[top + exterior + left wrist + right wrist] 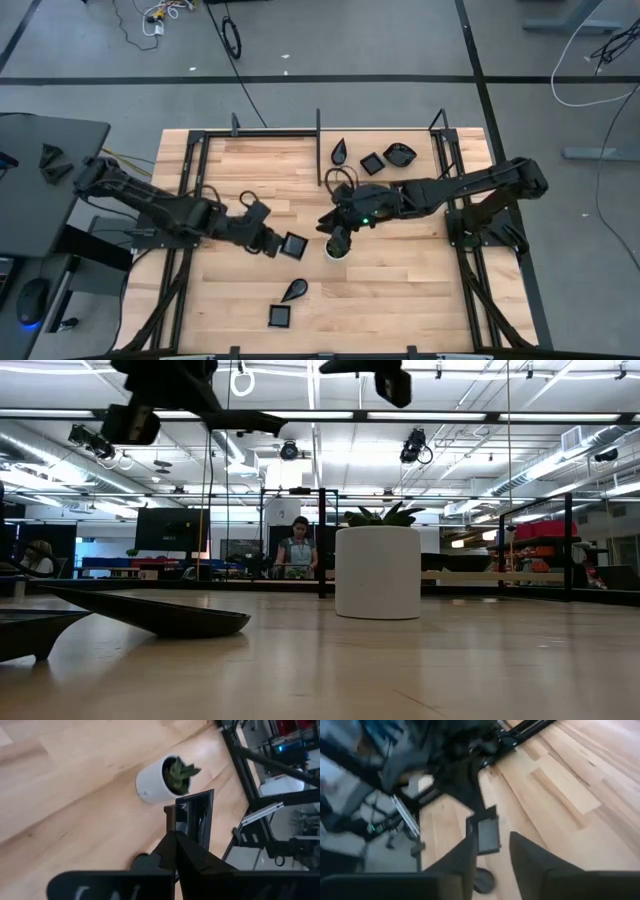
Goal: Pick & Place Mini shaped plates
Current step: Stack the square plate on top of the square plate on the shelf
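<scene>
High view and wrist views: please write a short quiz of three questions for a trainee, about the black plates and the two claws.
1. True or false: the left claw is shut on a square plate.
2. Which thing is closest to the open right claw? A: white pot with a plant. B: teardrop plate. C: cable.
3. In the high view, how many plates lie on the table outside any claw?

Key: 1 true. 2 A. 3 five.
</scene>
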Available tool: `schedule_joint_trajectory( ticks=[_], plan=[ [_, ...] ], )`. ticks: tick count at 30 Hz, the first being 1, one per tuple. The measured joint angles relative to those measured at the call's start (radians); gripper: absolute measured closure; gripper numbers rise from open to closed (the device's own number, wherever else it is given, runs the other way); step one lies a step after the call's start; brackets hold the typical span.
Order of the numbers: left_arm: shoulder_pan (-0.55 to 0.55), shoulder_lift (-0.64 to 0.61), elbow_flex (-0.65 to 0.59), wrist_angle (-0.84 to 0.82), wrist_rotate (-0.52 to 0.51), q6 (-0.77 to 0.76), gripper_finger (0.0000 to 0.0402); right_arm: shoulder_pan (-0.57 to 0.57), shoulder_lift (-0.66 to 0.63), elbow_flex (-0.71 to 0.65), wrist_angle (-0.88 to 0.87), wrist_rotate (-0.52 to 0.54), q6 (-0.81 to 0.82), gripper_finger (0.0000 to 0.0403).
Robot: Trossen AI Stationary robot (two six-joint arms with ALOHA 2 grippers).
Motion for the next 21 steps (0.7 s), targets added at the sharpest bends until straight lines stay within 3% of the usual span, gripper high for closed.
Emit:
schedule_joint_trajectory(
  ticks=[4, 7, 16, 21],
  plan=[
    [0.056, 0.0, 0.011, 0.008, 0.029, 0.026, 0.0395, -0.002, 0.029, 0.0, 0.022, -0.048, -0.119, 0.0248],
    [0.094, 0.0, 0.011, 0.007, 0.062, 0.047, 0.0397, -0.002, 0.058, 0.0, 0.034, -0.027, -0.16, 0.0238],
    [0.17, 0.0, 0.011, 0.011, 0.14, 0.102, 0.0395, -0.018, 0.147, -0.001, 0.121, 0.012, -0.319, 0.0248],
    [0.185, 0.0, 0.011, 0.014, 0.159, 0.122, 0.0398, -0.043, 0.183, -0.001, 0.126, 0.03, -0.33, 0.0258]
  ],
)
